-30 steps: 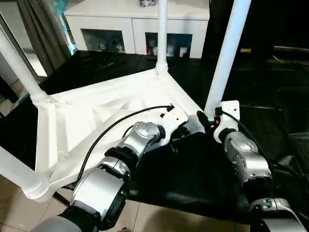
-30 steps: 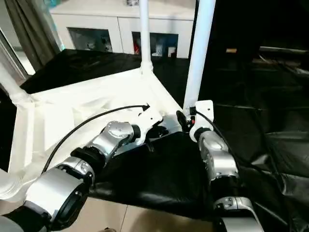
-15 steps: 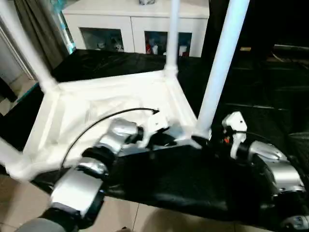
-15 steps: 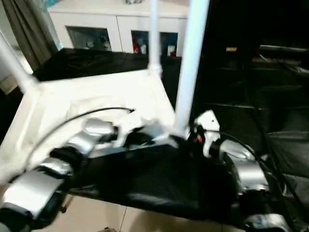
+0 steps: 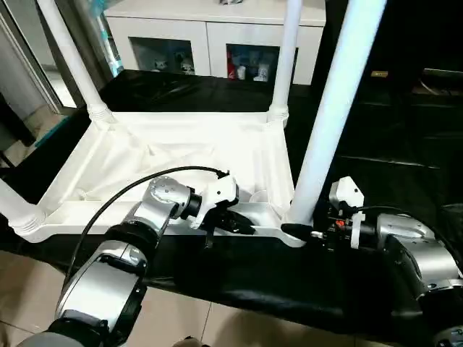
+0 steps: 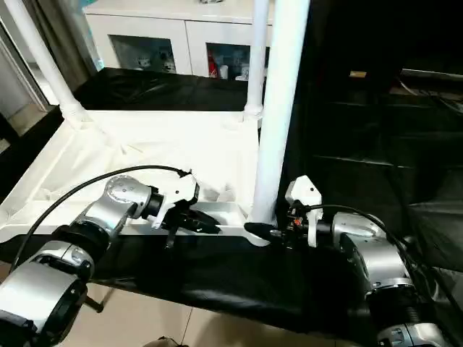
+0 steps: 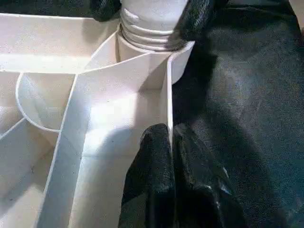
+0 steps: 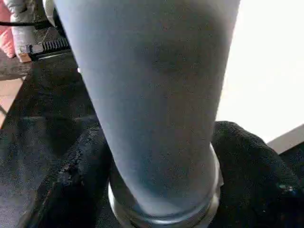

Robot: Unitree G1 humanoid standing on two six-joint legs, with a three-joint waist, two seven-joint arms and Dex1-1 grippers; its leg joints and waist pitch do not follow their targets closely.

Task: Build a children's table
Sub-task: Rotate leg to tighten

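Lying upside-down, white children's table (image 5: 181, 155); left gripper (image 5: 239, 225) pinching rim, right gripper (image 5: 295, 230) clasping leg (image 5: 333, 108)

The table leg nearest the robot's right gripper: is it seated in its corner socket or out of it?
Seated. The leg stands upright with its ribbed end in the corner socket of the upturned top, the right gripper clasping its base.

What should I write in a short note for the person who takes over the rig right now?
Left hand: shut on the near side wall of the children's table, which lies upside down on the black-sheeted table.
Right hand: shut on the base of the near right leg, at its corner socket.
Done: all four legs stand upright in their corner sockets.
Left: check that the near right leg is fully seated, let go, then turn the table onto its legs.
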